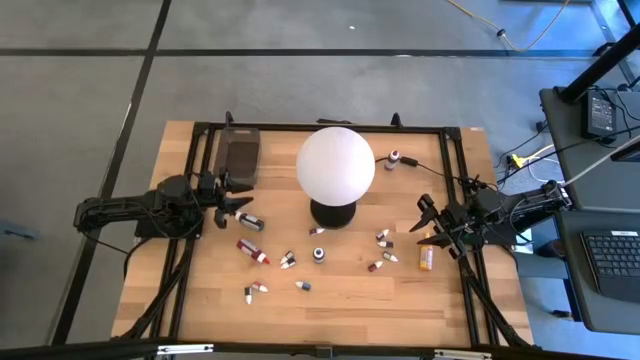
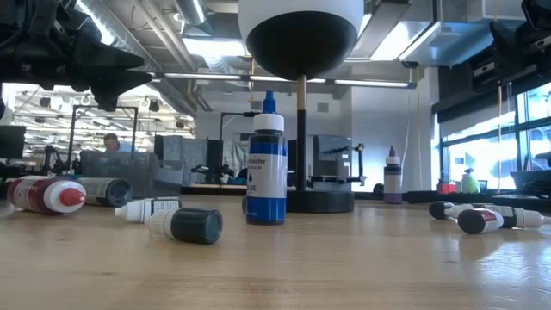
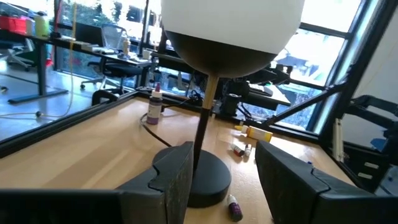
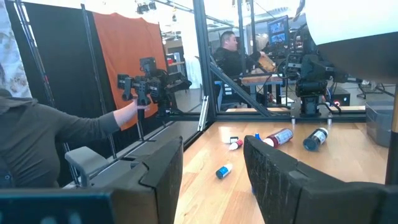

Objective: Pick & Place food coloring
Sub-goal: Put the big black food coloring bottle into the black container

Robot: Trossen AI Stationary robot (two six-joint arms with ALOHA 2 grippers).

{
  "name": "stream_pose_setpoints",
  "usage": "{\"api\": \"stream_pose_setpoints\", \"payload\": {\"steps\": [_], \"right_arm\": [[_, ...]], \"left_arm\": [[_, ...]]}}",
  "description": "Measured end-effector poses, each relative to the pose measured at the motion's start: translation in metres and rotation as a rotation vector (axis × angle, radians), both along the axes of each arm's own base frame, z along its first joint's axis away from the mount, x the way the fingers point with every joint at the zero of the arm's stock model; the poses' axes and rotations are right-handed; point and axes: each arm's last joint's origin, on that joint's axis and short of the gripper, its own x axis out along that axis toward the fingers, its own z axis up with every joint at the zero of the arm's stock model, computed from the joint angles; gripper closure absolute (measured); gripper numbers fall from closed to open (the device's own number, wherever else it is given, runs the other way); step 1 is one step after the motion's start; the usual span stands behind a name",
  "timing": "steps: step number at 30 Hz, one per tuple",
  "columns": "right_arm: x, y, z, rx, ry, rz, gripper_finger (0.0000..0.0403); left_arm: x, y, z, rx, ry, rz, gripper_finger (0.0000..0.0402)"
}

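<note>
Food coloring bottles [image 1: 254, 251] lie scattered across the counter [image 1: 200, 290], none picked; both arms' jaws hover apart, empty, at frame's sides.

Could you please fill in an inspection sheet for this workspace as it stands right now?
Surface: wooden table inside a black frame.
Job's things: small food coloring bottles scattered lying down; one blue bottle upright; orange bottle near the right gripper.
Clutter: white globe lamp at centre; dark grey tray at the far left.
Grippers: left gripper open, empty; right gripper open, empty.
Cables: lamp cord across the far right.
Surroundings: laptop on a side desk; a person's sleeve.
</note>
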Motion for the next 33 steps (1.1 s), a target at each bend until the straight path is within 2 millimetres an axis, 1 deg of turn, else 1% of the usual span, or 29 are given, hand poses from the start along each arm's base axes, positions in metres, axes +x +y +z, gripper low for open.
{"api": "stream_pose_setpoints", "payload": {"steps": [12,18,21,26,27,33], "right_arm": [[0.0,0.0,0.0,-0.001,-0.001,0.0,0.023],[0.0,0.0,0.0,-0.055,-0.027,-0.02,0.023],[0.001,-0.003,0.0,-0.053,-0.02,-0.101,0.023],[0.003,-0.008,-0.009,-0.029,0.084,-0.314,0.023],[0.003,-0.009,-0.008,-0.017,0.083,-0.344,0.023],[0.004,-0.01,-0.008,-0.038,0.077,-0.381,0.023]], "left_arm": [[0.0,0.0,0.0,0.0,0.0,0.007,0.0232],[0.0,0.0,0.0,0.0,0.0,0.007,0.0228],[0.0,0.0,0.0,-0.001,0.001,0.007,0.0223],[0.0,0.0,-0.002,-0.003,0.021,0.006,0.0204],[0.0,0.0,-0.003,-0.005,0.029,0.006,0.0199],[0.0,0.0,-0.003,-0.005,0.033,0.006,0.0158]]}}
